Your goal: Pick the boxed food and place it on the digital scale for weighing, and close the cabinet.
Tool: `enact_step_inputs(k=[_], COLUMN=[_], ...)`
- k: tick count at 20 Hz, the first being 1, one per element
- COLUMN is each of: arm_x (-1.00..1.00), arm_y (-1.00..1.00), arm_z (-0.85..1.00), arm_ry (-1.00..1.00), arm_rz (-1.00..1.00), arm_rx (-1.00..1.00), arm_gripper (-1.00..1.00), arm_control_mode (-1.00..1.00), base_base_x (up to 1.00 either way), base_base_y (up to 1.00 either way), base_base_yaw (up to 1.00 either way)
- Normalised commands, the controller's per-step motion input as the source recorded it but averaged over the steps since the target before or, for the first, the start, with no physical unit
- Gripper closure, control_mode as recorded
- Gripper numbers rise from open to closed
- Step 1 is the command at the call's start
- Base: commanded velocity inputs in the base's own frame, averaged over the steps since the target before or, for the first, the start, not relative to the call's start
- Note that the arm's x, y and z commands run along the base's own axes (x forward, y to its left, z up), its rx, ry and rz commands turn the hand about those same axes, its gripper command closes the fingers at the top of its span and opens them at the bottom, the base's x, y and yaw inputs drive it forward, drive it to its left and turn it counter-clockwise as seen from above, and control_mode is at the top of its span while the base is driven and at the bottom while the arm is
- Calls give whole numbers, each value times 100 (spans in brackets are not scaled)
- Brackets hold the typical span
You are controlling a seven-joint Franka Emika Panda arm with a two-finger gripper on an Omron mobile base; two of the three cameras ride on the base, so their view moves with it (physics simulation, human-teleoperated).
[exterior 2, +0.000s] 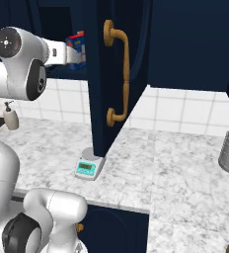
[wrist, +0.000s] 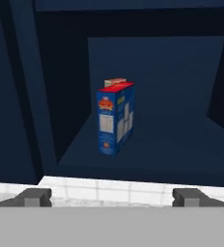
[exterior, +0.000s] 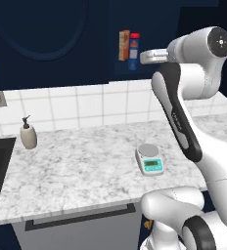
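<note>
Reaching was the step we judged to be in hand: the gripper point(wrist: 110, 198) stood at the mouth of the open cabinet point(wrist: 191, 144), its fingertips point(wrist: 34, 197) spread wide with nothing between them. We saw the boxed food point(wrist: 116, 119) upright on the cabinet floor, well inside and apart from the fingers, turned so a narrow blue side and a broader blue face met at a corner toward us, red top above. A slimmer orange-tan box point(wrist: 115, 82) stood just behind it, close enough that we could not tell whether the two touched.

To do this well, we reckoned the hand should go straight in, level with the box's middle, and roll so the pads met two flat opposite faces rather than that leading corner. We thought a shallow bite risked tipping it back onto its neighbour.

On the counter point(exterior: 76, 166), the digital scale point(exterior: 149, 159) sat bare. In the right base view the open cabinet door point(exterior 2: 117, 74) hung out right over it, so we expected to carry the box around that door.
</note>
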Motion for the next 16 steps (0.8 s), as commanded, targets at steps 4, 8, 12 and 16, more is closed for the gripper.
enact_step_inputs(k=[4,8,12,16], arm_x=[48,42,44,42], arm_y=[0,4,22,25], arm_z=[22,16,1,0], arm_ry=[-5,2,10,7], arm_rz=[0,-1,-5,-7], arm_rx=[0,0,0,0], arm_gripper=[-100,-100,-100,-100], arm_control_mode=[-100,-100,-100,-100], base_base_x=[0,0,0,0], base_base_y=[0,0,0,0], base_base_yaw=[0,0,0,0])
